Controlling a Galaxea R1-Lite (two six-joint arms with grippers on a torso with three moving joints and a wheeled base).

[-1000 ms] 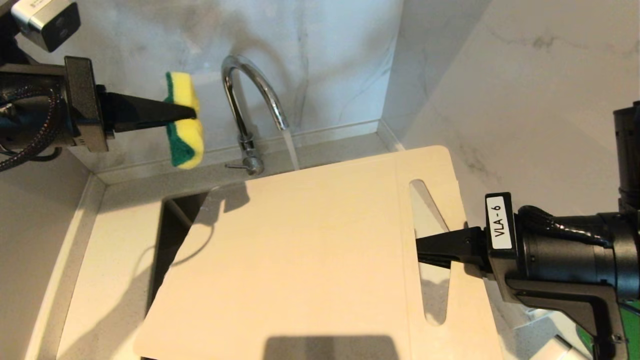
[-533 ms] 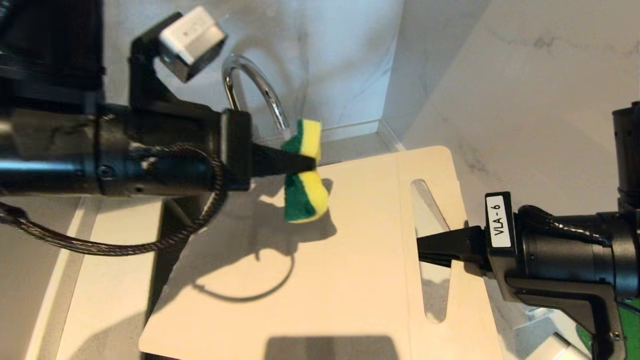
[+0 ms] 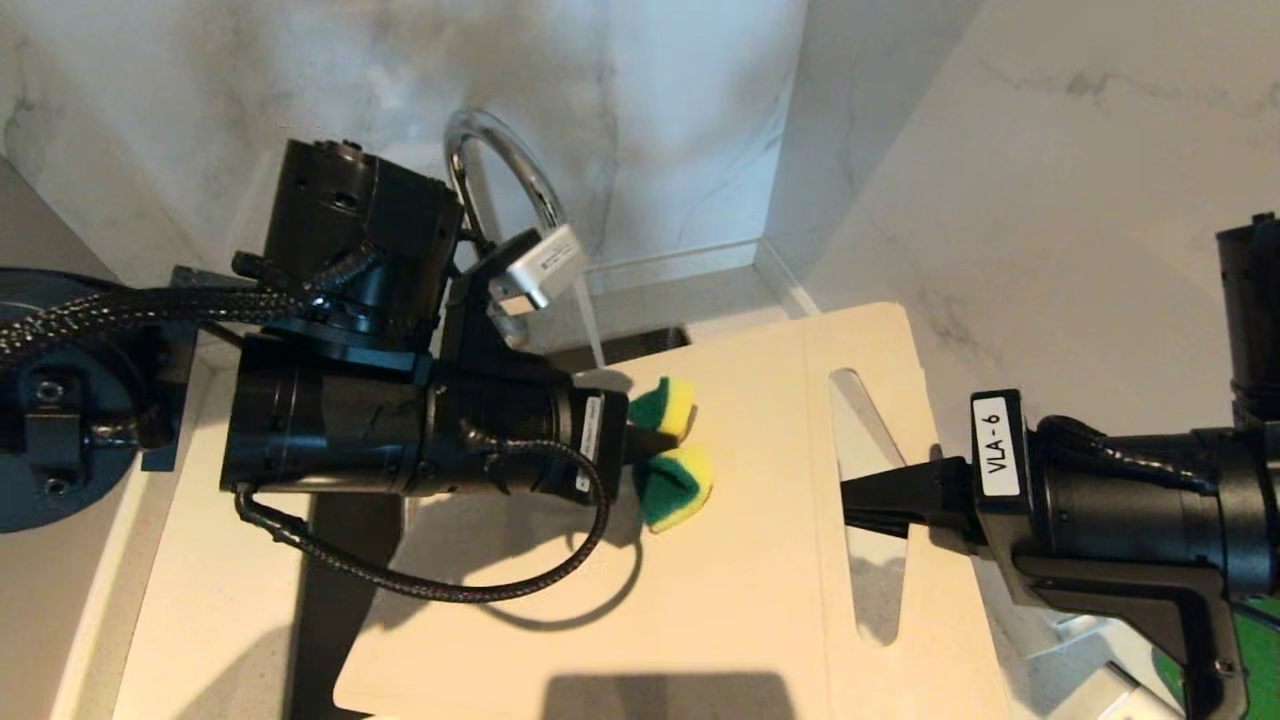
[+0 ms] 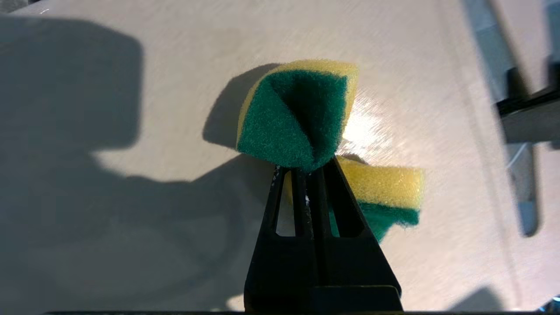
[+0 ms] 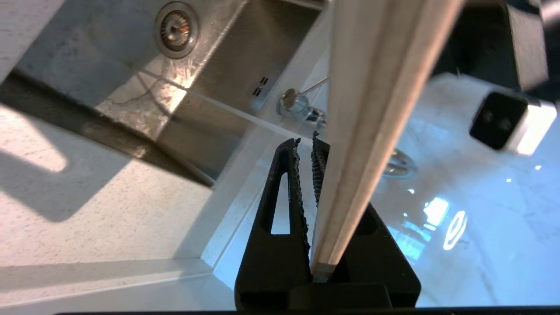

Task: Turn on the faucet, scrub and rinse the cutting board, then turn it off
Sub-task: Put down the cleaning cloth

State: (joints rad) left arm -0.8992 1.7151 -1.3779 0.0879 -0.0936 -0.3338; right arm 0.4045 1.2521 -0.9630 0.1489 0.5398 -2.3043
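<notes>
Left end effector (image 3: 650, 440) is clamped tight on the sponge (image 3: 675, 470), pressing it onto the cutting board (image 3: 720, 580) just under the faucet (image 3: 500, 160) with water running. Left wrist view: sponge (image 4: 297, 118) folded against the board (image 4: 175, 65), which stretches away toward the handle slot. Right wrist view: right end effector (image 5: 306, 175) pinches the board's (image 5: 367, 109) edge, holding it over the sink (image 5: 210, 87).

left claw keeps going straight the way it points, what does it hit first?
Probably the cream-beige plastic cutting board: the left claw, shut on the green-and-yellow sponge, points down at its face, so the sponge would meet it first. Whether it already touches is unclear.
</notes>
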